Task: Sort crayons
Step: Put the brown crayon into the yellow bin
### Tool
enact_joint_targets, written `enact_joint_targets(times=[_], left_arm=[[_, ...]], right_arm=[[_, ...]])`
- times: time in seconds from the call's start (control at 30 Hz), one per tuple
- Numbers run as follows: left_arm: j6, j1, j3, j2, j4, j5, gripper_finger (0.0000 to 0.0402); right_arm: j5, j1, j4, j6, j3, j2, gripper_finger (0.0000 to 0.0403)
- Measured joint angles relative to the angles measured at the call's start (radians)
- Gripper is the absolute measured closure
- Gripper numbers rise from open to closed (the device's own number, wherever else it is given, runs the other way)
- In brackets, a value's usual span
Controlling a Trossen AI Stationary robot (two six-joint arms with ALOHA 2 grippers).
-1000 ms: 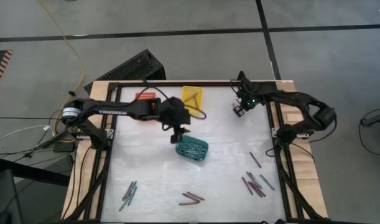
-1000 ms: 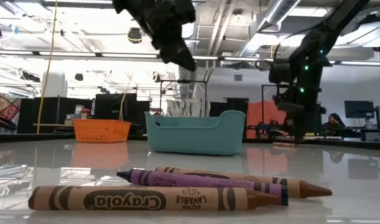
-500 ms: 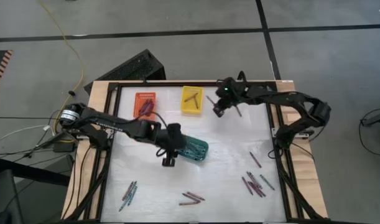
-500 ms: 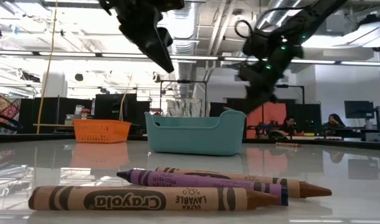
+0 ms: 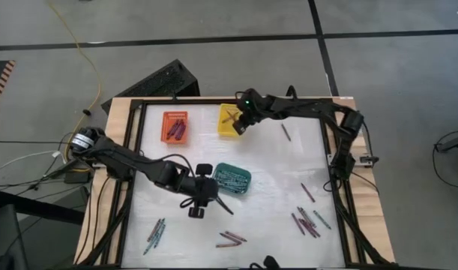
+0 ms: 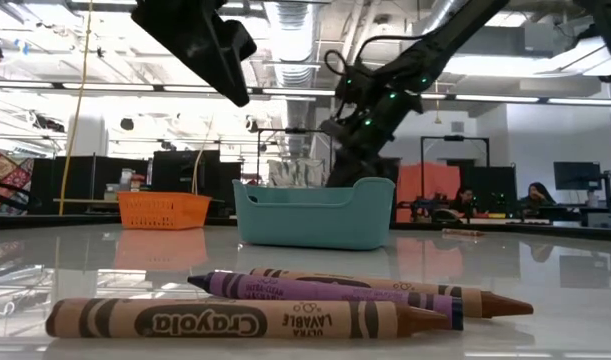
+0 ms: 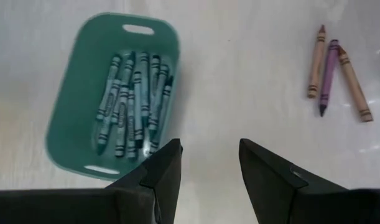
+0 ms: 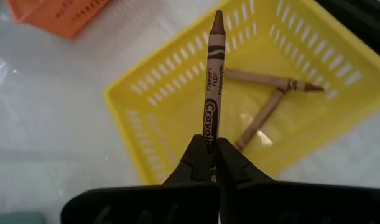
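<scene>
A brown wax crayon is being held pinched in the right gripper above the yellow plastic basket, already w/ two inside, while approx. four loose groups nearer the front are being left unsorted, left gripper spread, empty.

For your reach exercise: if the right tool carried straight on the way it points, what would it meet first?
Probably the yellow basket: the right tool, shut on a brown crayon, points into it, though depth is unclear.

One brown crayon is pinched at its base, tip pointing over the yellow basket, where two more brown crayons lie crossed. Teal crayons fill the teal basket. Loose crayons lie scattered along the table's near edge.
</scene>
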Motion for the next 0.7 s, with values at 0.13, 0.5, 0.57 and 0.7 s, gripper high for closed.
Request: enact_joint_targets(times=[0.13,0.5,0.57,0.7], left_arm=[[-0.014,-0.033,0.000,0.000,-0.015,-0.013,0.0251],[-0.028,-0.085,0.000,0.001,-0.054,-0.084,0.0251],[-0.030,-0.087,0.000,0.001,-0.058,-0.085,0.0251],[-0.034,-0.088,0.000,0.001,-0.058,-0.085,0.0251]], right_arm=[[0.000,-0.007,0.005,0.021,0.048,0.043,0.0403],[0.000,-0.021,-0.001,0.037,0.087,0.062,0.0401],[0.001,-0.023,-0.014,0.037,0.087,0.062,0.0393],[0.001,-0.027,-0.046,0.036,0.087,0.062,0.0375]])
